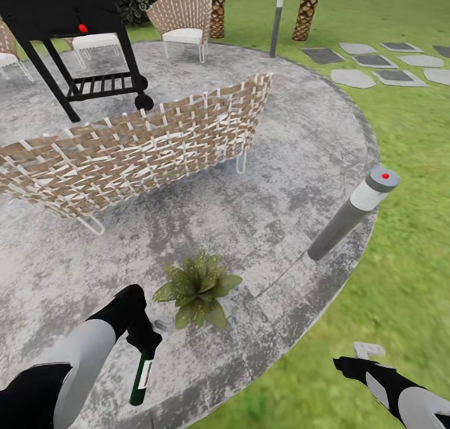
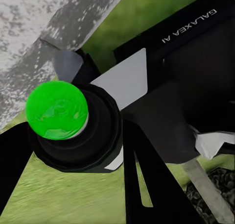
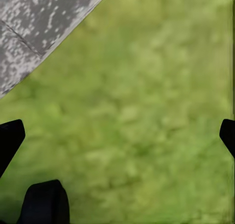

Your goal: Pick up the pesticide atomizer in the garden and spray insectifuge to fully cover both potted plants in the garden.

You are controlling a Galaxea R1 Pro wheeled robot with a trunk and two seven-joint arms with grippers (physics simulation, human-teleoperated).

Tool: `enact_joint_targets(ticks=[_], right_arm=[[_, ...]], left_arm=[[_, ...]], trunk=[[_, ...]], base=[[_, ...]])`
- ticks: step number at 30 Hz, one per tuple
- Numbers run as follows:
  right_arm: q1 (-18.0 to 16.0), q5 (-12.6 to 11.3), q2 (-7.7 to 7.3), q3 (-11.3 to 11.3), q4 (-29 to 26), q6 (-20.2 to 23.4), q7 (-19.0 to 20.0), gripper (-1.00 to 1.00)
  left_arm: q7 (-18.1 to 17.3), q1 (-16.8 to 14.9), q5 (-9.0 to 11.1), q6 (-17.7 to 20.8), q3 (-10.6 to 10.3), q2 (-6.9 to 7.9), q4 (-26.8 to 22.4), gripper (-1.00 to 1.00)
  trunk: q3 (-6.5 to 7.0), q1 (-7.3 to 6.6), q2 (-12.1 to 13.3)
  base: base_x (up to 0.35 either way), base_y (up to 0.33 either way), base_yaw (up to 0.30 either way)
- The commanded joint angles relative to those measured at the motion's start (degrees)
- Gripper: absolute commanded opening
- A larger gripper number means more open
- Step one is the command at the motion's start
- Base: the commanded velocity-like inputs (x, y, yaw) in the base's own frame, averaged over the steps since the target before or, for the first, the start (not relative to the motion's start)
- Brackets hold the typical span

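Note:
My left gripper (image 1: 145,340) is shut on the pesticide atomizer (image 1: 141,379), a dark green bottle with a white label that hangs below the fingers. Its pale spray head (image 1: 164,324) faces a potted plant (image 1: 197,287), a low green rosette on the patio just right of the gripper. The left wrist view looks end-on at the atomizer (image 2: 56,111), bright green between black fingers (image 2: 128,74). My right gripper (image 1: 366,355) is open over the lawn of the garden (image 1: 400,279), its dark fingertips (image 3: 10,138) wide apart above grass.
A long woven bench (image 1: 137,147) stands across the round grey patio (image 1: 275,185) behind the plant. A grey bollard light (image 1: 353,213) stands at the patio rim on the right. Farther back are a black grill (image 1: 81,35), woven chairs (image 1: 184,16), palm trunks (image 1: 306,13) and stepping stones (image 1: 375,66).

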Motion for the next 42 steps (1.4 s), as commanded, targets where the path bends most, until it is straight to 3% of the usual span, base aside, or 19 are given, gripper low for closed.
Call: enact_joint_targets(ticks=[1, 8, 20, 42], right_arm=[[0.00, -0.05, -0.01, -0.44, -0.08, 0.23, 0.28, 1.00], [0.02, -0.05, 0.00, -0.44, -0.08, 0.23, 0.34, 1.00], [0.01, -0.02, 0.00, -0.35, -0.17, 0.23, 0.30, 1.00], [-0.01, -0.03, 0.00, -0.44, -0.18, 0.29, 0.44, 1.00]], left_arm=[[-0.51, -0.04, -0.58, 0.84, 0.31, -0.03, -0.07, -1.00], [-0.51, -0.04, -0.58, 2.01, 0.31, -0.02, -0.16, -1.00], [-0.51, -0.05, -0.50, 2.10, 0.23, -0.09, -0.31, -1.00], [-0.51, -0.05, -0.49, 2.10, 0.29, -0.44, -0.34, -1.00]], trunk=[[-0.03, 0.01, -0.02], [-0.03, 0.01, -0.02], [-0.03, 0.01, -0.02], [-0.34, 0.01, -0.02]], base=[[0.143, -0.264, 0.158], [0.030, -0.262, 0.094], [0.000, -0.031, 0.234], [0.013, -0.330, 0.119]])
